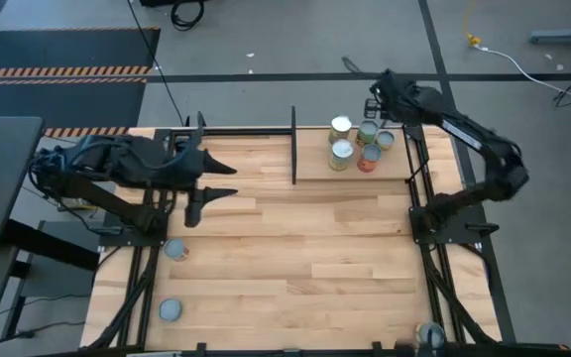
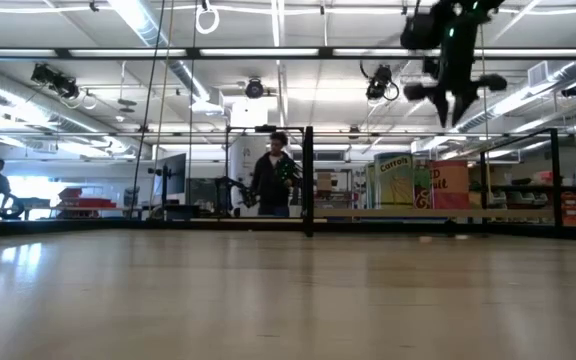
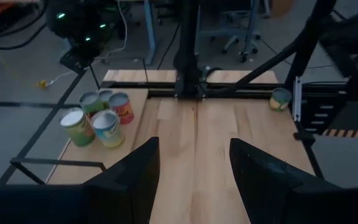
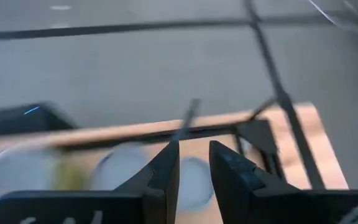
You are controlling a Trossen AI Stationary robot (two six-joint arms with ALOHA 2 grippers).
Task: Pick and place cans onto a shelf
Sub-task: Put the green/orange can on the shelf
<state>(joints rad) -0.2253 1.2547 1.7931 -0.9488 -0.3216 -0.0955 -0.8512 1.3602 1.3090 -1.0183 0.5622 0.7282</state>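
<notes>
**A:** What does the overhead view show?

**B:** A striped plank table [image 1: 305, 248] with a dark arm at each side. At the far right corner sits the shelf [image 1: 315, 164], a smooth light-wood board behind a thin black upright. A tight cluster of cans [image 1: 357, 144] stands on it, about five, their pale lids facing up.

**A:** Are any cans off the shelf?

**B:** Yes. Two lie near the table's left edge, one can [image 1: 175, 249] just in front of the left arm's base and another [image 1: 170, 310] closer to the near edge. A third can [image 1: 430, 335] sits at the near right corner.

**A:** What are the arms doing?

**B:** The right gripper [image 1: 377, 91] hangs above the far side of the cluster. In its wrist view the fingers [image 4: 166, 171] stand a narrow gap apart with nothing between them, and blurred lids show below. The left gripper [image 1: 224, 180] hovers over the table's left half; its fingers [image 3: 132, 177] are half open and hold nothing.

**A:** Which step is this?

**B:** It looks like a placement just finished, with the right arm free of the shelf. Next, I judge, one arm must reach a remaining can; the left gripper is nearest the two at the left edge, and would need to descend with its fingers either side of one.
</notes>
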